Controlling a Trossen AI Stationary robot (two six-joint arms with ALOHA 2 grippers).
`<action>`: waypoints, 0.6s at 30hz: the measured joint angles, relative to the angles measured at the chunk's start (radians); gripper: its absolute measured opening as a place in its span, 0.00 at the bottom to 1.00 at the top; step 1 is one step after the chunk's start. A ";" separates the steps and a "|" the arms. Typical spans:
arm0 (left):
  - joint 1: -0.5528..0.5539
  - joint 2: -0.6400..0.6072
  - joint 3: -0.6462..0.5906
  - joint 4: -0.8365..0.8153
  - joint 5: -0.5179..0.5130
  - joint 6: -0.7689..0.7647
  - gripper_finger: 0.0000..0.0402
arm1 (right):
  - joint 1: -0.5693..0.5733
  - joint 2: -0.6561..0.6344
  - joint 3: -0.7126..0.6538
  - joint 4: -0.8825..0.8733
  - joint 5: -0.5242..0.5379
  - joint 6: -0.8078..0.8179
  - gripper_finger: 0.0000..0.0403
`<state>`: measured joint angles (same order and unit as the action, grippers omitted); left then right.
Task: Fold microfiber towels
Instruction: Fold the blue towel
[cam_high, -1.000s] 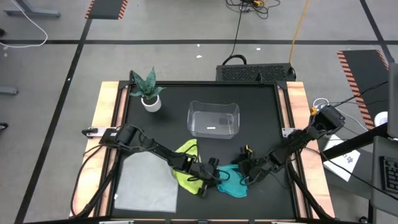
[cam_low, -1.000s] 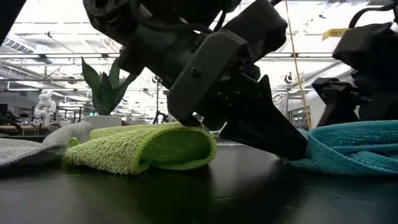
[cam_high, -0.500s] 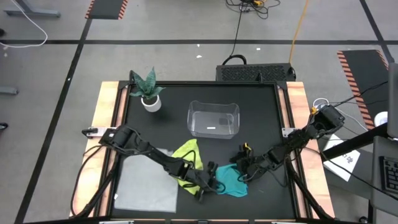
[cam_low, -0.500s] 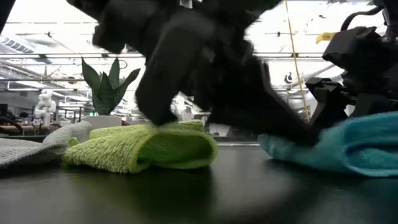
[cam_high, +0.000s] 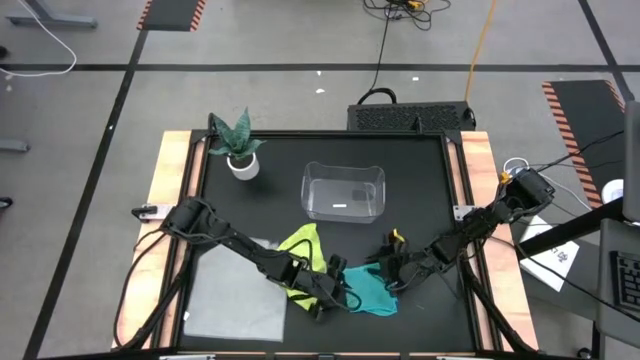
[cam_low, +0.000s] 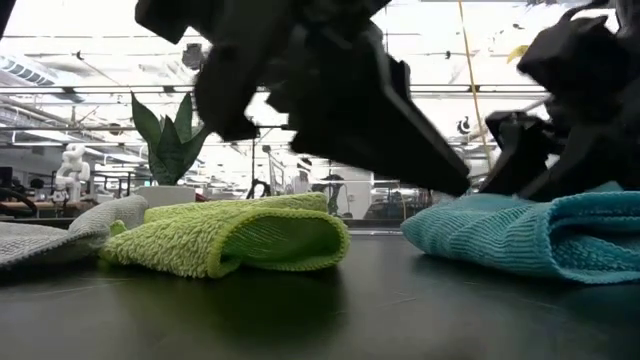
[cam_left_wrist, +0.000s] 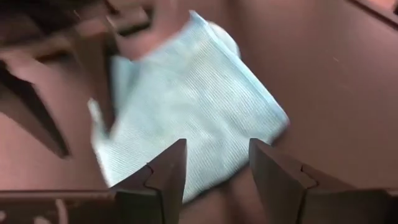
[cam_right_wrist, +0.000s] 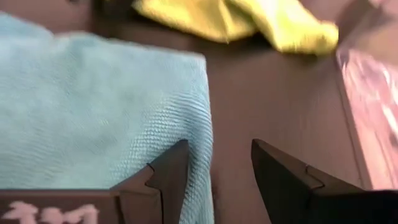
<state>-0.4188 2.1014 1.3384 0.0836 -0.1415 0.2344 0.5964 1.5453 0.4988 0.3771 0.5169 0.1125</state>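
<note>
The teal towel lies folded on the black table top, right of centre near the front, also seen in the low view. My left gripper hovers open at its left edge, fingers clear above the cloth. My right gripper is open at the towel's far right side, one finger over the towel's edge. The yellow-green towel lies crumpled and doubled over, left of the teal one. The light grey towel lies flat at the front left. My right gripper has one finger over the teal towel's edge, pointing slantwise down from the table's right; whether it touches the cloth I cannot tell.
A clear plastic bin stands behind the towels at the table's middle. A small potted plant is at the far left corner. Bare black table shows between the yellow-green and teal towels.
My left gripper has opened and let go of the teal towel's left edge, then risen clear of it. The teal towel has settled flat on the table, its left part now reaching a little farther toward the yellow-green towel.
</note>
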 joint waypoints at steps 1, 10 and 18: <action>-0.006 0.000 0.000 -0.014 0.004 0.001 0.45 | 0.002 -0.001 0.000 0.022 -0.005 -0.027 0.41; -0.065 0.000 0.000 -0.042 -0.022 0.067 0.40 | 0.007 -0.046 0.000 0.144 -0.022 -0.177 0.41; -0.068 0.000 0.000 -0.072 -0.025 0.048 0.38 | 0.007 -0.210 0.000 0.109 -0.024 -0.235 0.41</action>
<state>-0.4869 2.1010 1.3388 0.0117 -0.1665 0.2826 0.6037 1.3353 0.4992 0.4859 0.4933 -0.1229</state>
